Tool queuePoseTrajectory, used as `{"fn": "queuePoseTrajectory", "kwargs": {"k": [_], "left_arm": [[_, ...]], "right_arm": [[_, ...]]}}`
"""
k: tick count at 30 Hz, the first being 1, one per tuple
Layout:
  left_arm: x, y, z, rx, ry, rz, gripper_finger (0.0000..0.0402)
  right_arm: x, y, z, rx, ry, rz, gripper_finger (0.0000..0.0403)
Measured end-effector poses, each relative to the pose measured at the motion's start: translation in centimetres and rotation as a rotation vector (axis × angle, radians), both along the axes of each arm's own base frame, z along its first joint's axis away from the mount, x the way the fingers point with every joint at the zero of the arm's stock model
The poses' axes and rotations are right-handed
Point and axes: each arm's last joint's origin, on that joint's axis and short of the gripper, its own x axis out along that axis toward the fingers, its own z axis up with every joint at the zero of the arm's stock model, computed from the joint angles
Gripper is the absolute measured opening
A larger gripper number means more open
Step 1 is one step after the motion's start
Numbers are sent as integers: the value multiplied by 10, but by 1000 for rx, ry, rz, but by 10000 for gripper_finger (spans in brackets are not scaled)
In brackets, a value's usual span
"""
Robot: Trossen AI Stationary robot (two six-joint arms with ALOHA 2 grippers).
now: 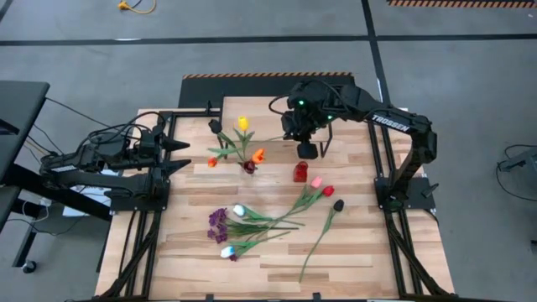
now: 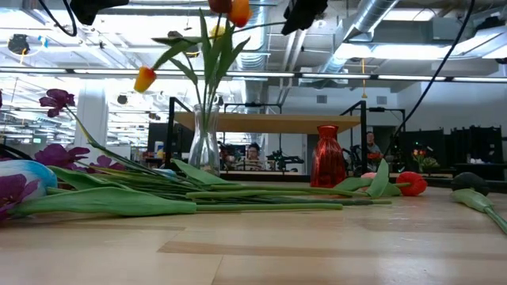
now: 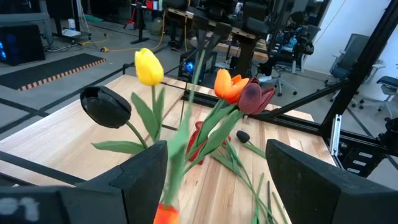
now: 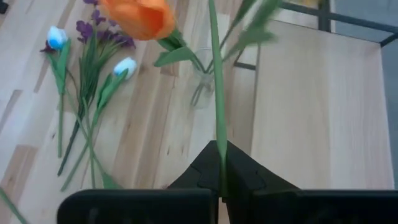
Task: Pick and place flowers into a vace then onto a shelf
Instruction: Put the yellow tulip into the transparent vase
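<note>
One green tulip stem (image 4: 216, 93) is pinched between the closed fingers of the right gripper (image 4: 222, 163), with an orange tulip head (image 4: 138, 17) just beyond the fingertips and the clear glass vase (image 4: 203, 89) farther ahead, beside the light wooden shelf (image 4: 323, 106). Several more flowers (image 1: 268, 220) lie flat on the table (image 1: 352, 260), well away from that gripper. The left gripper (image 3: 214, 174) waits at the table's edge with its fingers spread wide, empty, facing the tulips standing in the vase.

Bright even overhead light, soft shadows, near flowers (image 4: 138, 17) blurred in wrist views
</note>
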Motion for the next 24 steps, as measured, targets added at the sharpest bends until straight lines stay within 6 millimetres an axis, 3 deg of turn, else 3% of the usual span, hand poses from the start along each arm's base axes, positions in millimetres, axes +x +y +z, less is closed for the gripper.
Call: {"fn": "queuePoseTrajectory", "kwargs": {"k": [10,19,24], "left_arm": [[0,0,0,0,-1,-1,261],[0,0,1,0,-11,0,261],[1,0,5,24,-46,-2,261]], "right_arm": [[2,2,10,-71,-62,-17,0],[-5,-4,63,-213,-289,-105,0],[-5,3,90,-265,-458,-123,0]]}}
